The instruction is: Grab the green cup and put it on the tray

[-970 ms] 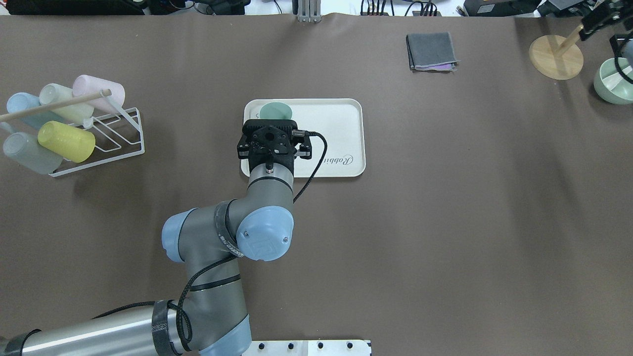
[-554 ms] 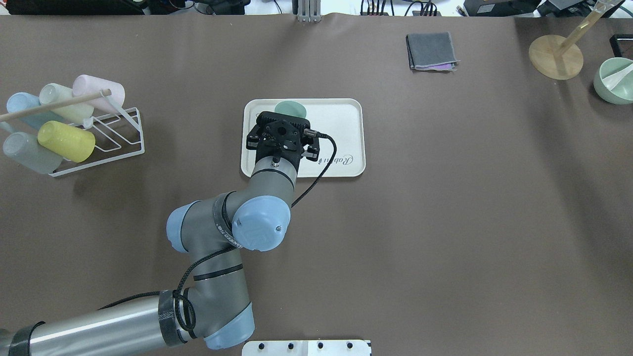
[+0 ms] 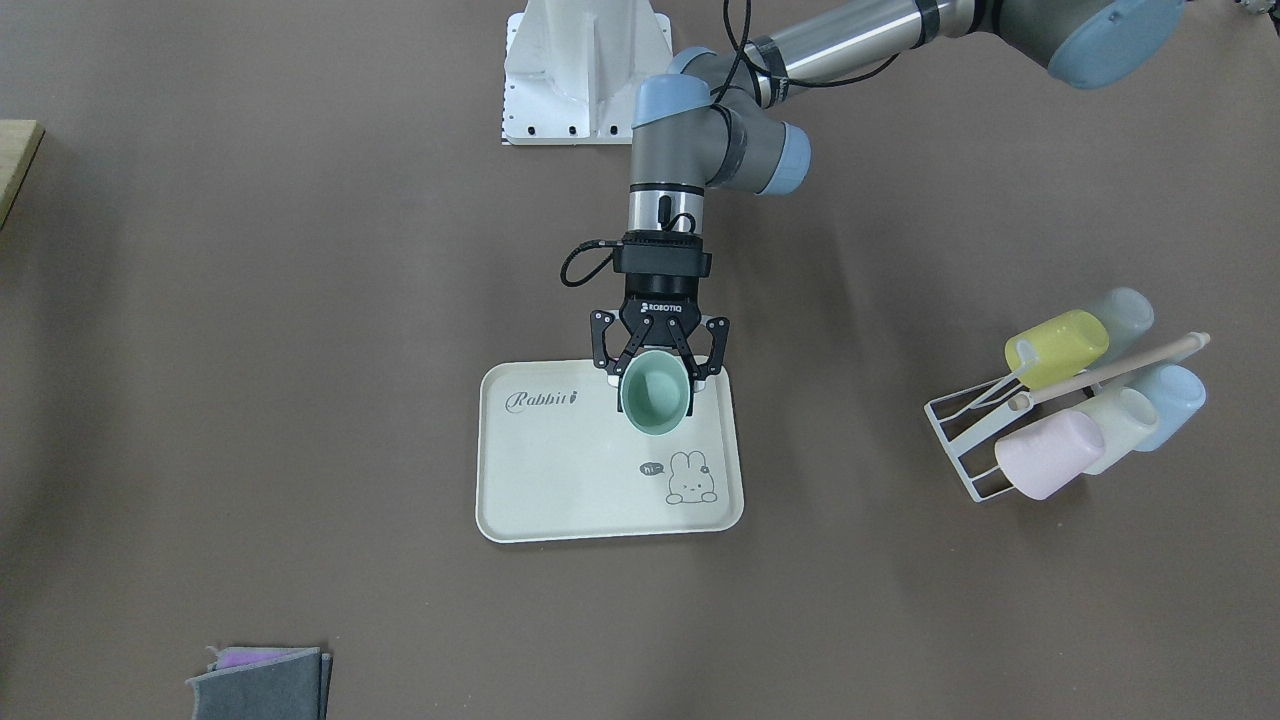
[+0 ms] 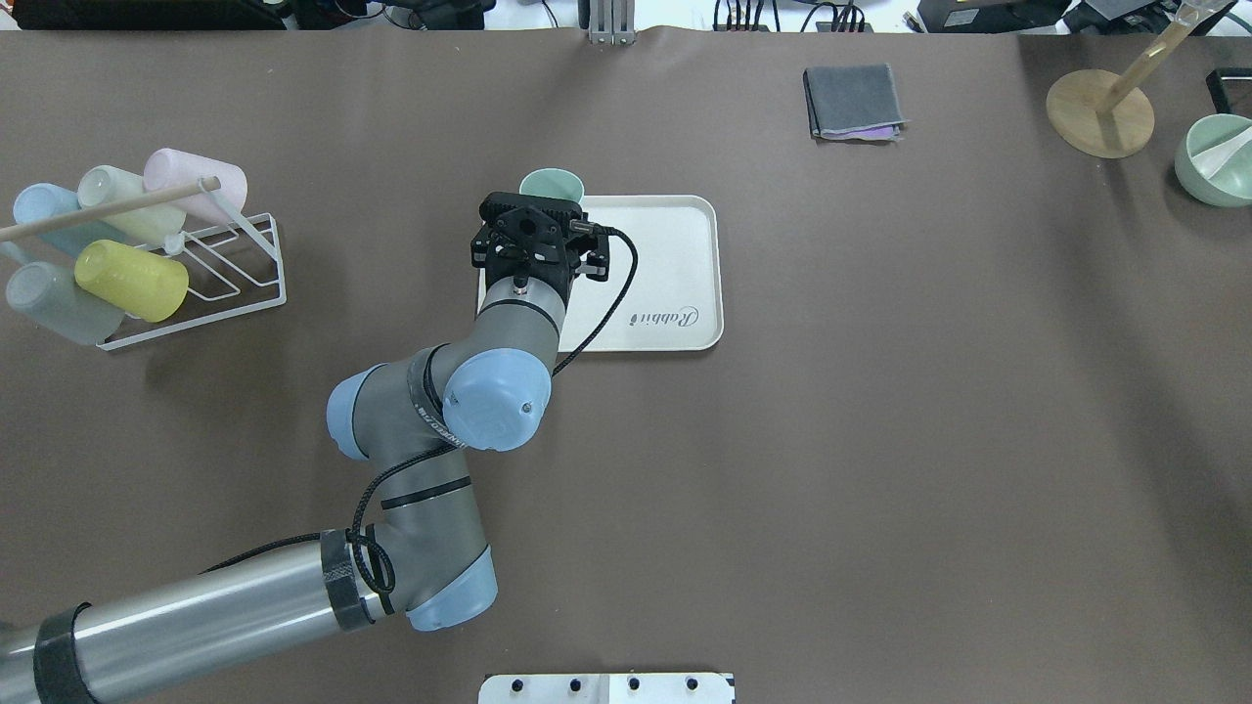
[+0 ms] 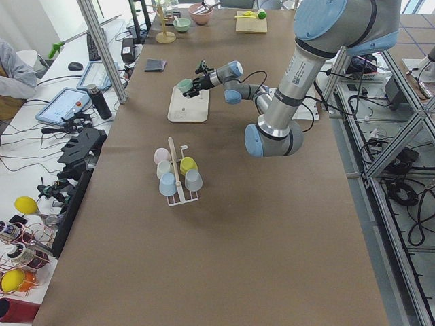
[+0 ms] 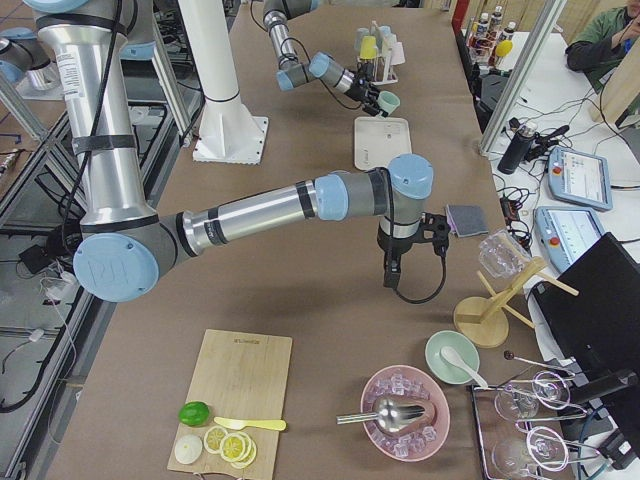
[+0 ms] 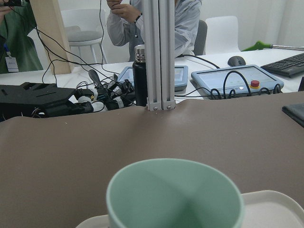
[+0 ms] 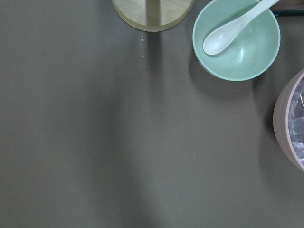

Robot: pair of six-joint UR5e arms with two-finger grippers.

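Note:
My left gripper [image 3: 655, 378] is shut on the green cup [image 3: 655, 396], a pale mint tumbler that lies tilted with its mouth pointing away from the robot. It hangs over the tray's [image 3: 560, 470] end away from the "Rabbit" script. In the overhead view the cup [image 4: 551, 185] shows at the tray's [image 4: 665, 254] far left corner, just past the gripper [image 4: 546, 207]. The left wrist view shows the cup's mouth [image 7: 175, 194] close up, with the tray rim [image 7: 278, 202] below it. My right gripper [image 6: 392, 272] shows only in the exterior right view, so I cannot tell its state.
A white wire rack [image 4: 210, 274] at the left holds several cups, among them a yellow-green one [image 4: 132, 279]. A folded grey cloth [image 4: 853, 101], a wooden stand [image 4: 1100, 112] and a green bowl with a spoon [image 4: 1216, 159] lie at the far right.
My left gripper swung first right, then back left and toward the tray's far edge, carrying the cup. The right arm has left the overhead view's top right corner.

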